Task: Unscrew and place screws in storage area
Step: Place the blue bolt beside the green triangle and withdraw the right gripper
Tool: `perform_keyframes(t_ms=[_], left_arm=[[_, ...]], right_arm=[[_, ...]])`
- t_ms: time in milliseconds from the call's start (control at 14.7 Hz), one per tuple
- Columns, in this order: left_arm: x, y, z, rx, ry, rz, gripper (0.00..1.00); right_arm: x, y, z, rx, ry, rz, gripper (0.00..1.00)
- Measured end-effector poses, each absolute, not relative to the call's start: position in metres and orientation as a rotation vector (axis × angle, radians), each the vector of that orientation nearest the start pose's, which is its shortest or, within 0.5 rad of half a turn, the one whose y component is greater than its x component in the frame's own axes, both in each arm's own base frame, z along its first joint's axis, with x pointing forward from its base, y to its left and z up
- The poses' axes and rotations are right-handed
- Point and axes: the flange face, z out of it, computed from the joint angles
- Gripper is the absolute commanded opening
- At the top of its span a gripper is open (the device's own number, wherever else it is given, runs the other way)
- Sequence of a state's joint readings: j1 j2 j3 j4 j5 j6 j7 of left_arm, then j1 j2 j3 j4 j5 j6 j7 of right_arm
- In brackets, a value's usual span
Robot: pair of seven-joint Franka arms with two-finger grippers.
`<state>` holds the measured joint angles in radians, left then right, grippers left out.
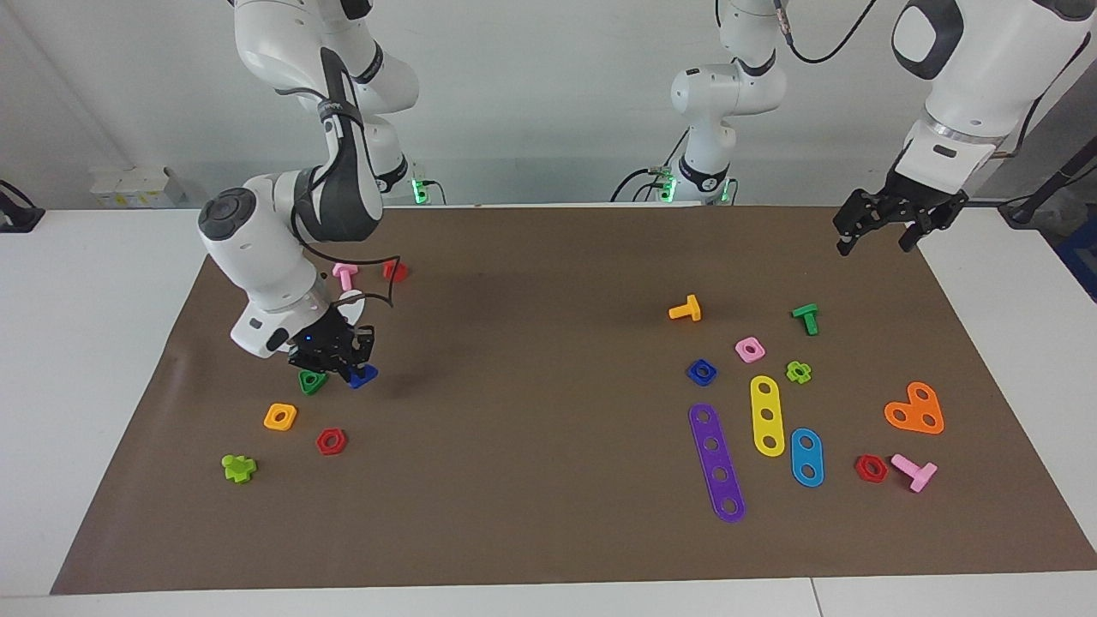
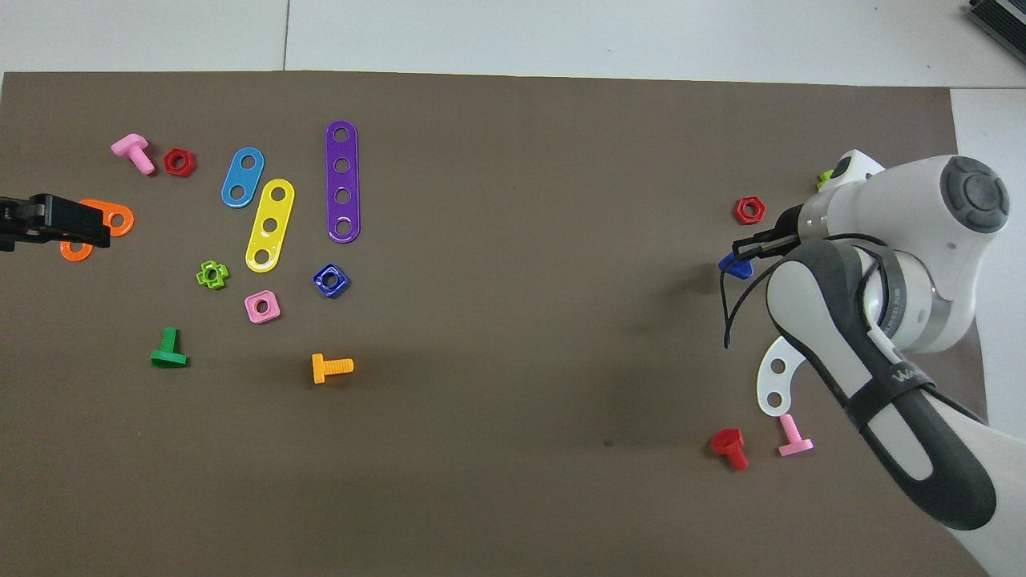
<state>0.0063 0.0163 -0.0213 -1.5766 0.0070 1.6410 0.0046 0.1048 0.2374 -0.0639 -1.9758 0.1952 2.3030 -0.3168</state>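
Observation:
My right gripper point(image 1: 346, 368) point(image 2: 747, 253) is low over the mat at the right arm's end, shut on the dark-blue bolt point(image 1: 363, 375) point(image 2: 735, 266). The bolt sits right beside the green triangular nut point(image 1: 312, 381). Whether the bolt touches the mat I cannot tell. The matching dark-blue square nut point(image 1: 701, 371) point(image 2: 330, 280) lies flat on the mat toward the left arm's end, with other pieces near it. My left gripper point(image 1: 883, 233) point(image 2: 96, 231) hangs open and empty, raised over the orange heart plate point(image 1: 915, 410) and the mat's edge, waiting.
Around the right gripper lie an orange nut point(image 1: 280, 416), red hex nut point(image 1: 331, 441), lime cross piece point(image 1: 239, 468), pink bolt point(image 1: 344, 274), red bolt point(image 1: 394, 272) and white plate point(image 2: 775, 377). Purple point(image 1: 716, 463), yellow point(image 1: 767, 416) and blue strips point(image 1: 806, 457) lie near the square nut.

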Motion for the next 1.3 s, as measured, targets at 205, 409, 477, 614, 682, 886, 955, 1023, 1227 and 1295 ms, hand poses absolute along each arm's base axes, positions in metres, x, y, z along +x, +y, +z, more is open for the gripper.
perform_keyframes(t_ms=[205,409,477,614,682,886,955,1023,1227,1295], left_arm=[[0.566,-0.008,0.619,-3.134,0.031,-0.075,1.0],[0.566,-0.008,0.619,-3.134,0.031,-0.074,1.0],[0.566,-0.008,0.619,-3.134,0.031,-0.074,1.0],[0.566,-0.008,0.619,-3.134,0.031,-0.074,1.0],[0.566,-0.008,0.618,-3.134,0.031,-0.073,1.0],[0.566,-0.008,0.618,-3.134,0.031,-0.073,1.0],[0.566,-0.008,0.618,-3.134,0.031,-0.072,1.0],[0.566,-0.008,0.618,-3.134,0.031,-0.073,1.0],[0.566,-0.007,0.618,-3.134,0.03,-0.073,1.0],[0.566,-0.007,0.618,-3.134,0.03,-0.073,1.0]], right_arm=[[0.599,0.013,0.338,-3.005,-0.392,-0.197,0.0],[0.595,0.009,0.331,-3.008,-0.396,-0.197,0.0],[0.595,0.009,0.331,-3.008,-0.397,-0.201,0.0],[0.593,0.009,0.328,-3.008,-0.399,-0.198,0.14],[0.592,0.009,0.326,-3.009,-0.401,-0.2,0.7],[0.59,0.008,0.321,-3.013,-0.399,-0.207,1.0],[0.59,0.008,0.321,-3.013,-0.399,-0.206,1.0],[0.59,0.008,0.321,-3.013,-0.399,-0.206,1.0],[0.594,0.008,0.333,-3.011,-0.391,-0.216,1.0],[0.598,0.006,0.345,-3.009,-0.36,-0.208,1.0]])
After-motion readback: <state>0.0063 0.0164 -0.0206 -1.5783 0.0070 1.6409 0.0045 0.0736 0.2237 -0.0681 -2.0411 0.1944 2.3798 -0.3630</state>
